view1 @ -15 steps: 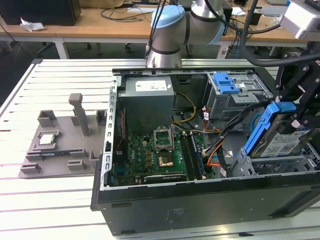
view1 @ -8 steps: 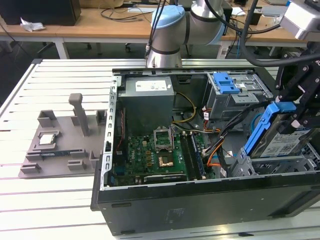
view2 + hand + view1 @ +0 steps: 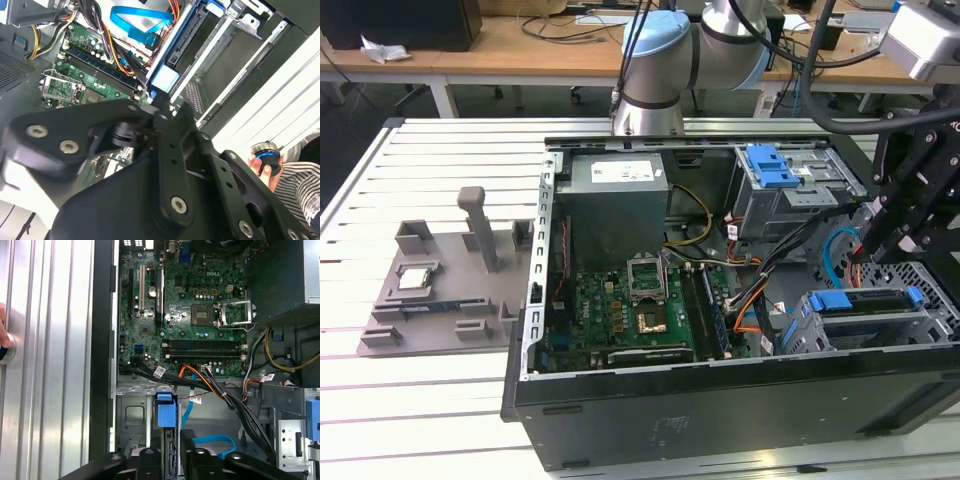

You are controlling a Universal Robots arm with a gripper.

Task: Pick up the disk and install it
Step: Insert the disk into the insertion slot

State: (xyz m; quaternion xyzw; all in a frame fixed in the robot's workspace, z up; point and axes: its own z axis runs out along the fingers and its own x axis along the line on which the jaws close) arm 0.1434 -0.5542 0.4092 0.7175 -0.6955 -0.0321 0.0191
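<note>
Black gripper (image 3: 872, 252) at 3 o'clock in the exterior view, hanging over the open computer case (image 3: 720, 420); cannot tell whether spread, pressed together or pinching anything. Toward 6 o'clock from it, close below, the disk (image 3: 868, 303): seated in a grey drive cage (image 3: 817, 335) at the case's 4 o'clock corner, blue rails at either end, contact with the gripper impossible to judge. In the first wrist view, the disk's blue carrier tab (image 3: 166, 415) in line with the gripper (image 3: 172, 457); in the second wrist view, the same tab (image 3: 165, 78) just past the gripper (image 3: 159, 106). At 9 o'clock from the gripper in the exterior view, a looped blue cable (image 3: 835, 250), then orange and black wire bundles (image 3: 760, 300). Further toward 9 o'clock, a green motherboard (image 3: 630, 310) on the case floor, with a grey power-supply box (image 3: 615, 205) at its 12 o'clock. At the case's 1 o'clock, a second cage (image 3: 805, 190) topped by a blue latch (image 3: 775, 165). At 12 o'clock, the arm (image 3: 660, 60) behind the case. Underneath, a slatted metal table (image 3: 420, 410); at 9 o'clock on it, a grey fixture (image 3: 380, 340) carrying a small square chip (image 3: 417, 278). In the second wrist view, a person's hand (image 3: 267, 167) around a round silver-and-blue knob (image 3: 264, 151), striped sleeve (image 3: 300, 192) alongside.
</note>
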